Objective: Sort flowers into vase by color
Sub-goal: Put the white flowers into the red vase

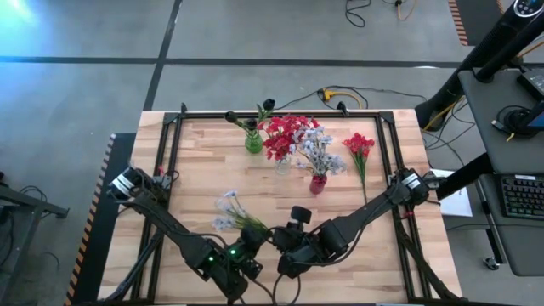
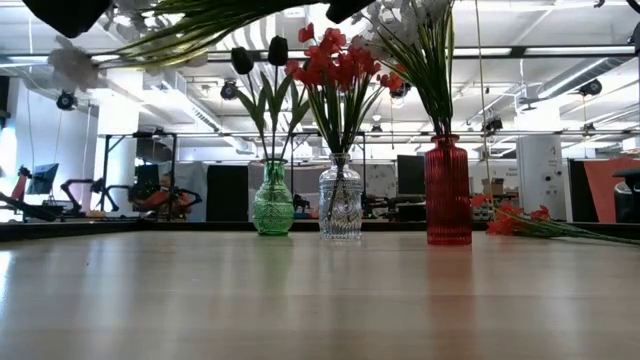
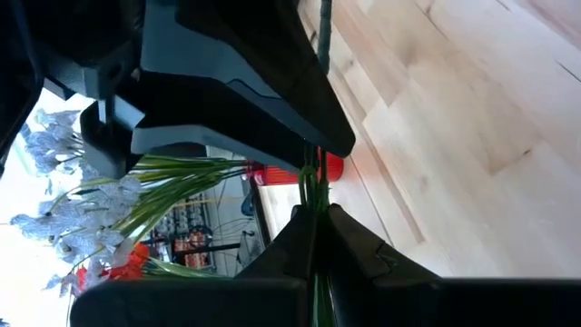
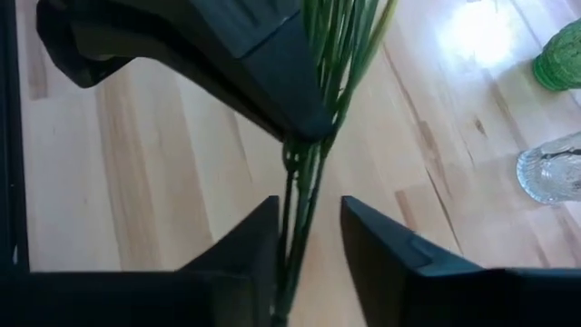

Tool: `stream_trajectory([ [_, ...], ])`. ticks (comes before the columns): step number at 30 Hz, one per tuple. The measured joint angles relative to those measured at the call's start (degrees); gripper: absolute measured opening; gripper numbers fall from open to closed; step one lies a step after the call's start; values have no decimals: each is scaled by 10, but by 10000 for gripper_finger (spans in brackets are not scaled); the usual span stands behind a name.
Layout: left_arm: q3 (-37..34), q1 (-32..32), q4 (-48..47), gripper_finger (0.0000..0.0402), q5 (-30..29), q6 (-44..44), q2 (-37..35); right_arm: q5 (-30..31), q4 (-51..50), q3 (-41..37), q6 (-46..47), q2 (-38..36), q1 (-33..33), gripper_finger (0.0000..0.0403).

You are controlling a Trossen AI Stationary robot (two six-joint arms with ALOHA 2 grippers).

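Observation:
A pale blue-white flower spray [image 1: 228,206] is held above the table's near middle, and my left gripper [image 3: 315,227] is shut on its green stems. My right gripper [image 4: 309,232] is open just beside it. Its fingers stand on either side of the stems' bare lower end [image 4: 295,195], with a gap showing. A green vase [image 1: 253,142] holds dark buds, a clear vase [image 1: 283,167] holds red flowers, and a red vase [image 1: 317,184] holds pale flowers. One red spray [image 1: 359,146] lies flat on the table at the far right. My left gripper pinches the green stems [image 3: 314,186] between its two fingers, just below where the leaves branch off. The fingers lie across the stems. The spray is lifted clear of the table, with its blossoms [image 2: 75,60] held out sideways toward the table's left.
The three vases stand in a slanting row at the far middle of the wooden table [image 1: 195,161]. A black frame [image 1: 170,136] runs along the table's edges. Bare wood lies to the left and in front of the vases.

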Motion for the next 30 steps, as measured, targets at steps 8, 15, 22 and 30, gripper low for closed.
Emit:
stream_trajectory([
  [8,0,0,8,19,1,-10,0,-21,2,0,-5,0,-1,20],
  [15,8,-3,7,76,1,-54,-5,-22,-9,0,12,0,-1,20],
  [22,-7,-20,-11,146,1,-93,-52,9,-66,0,47,0,-1,19],
  [30,-63,-54,-11,173,1,-162,-153,60,-100,0,65,-3,0,18],
])
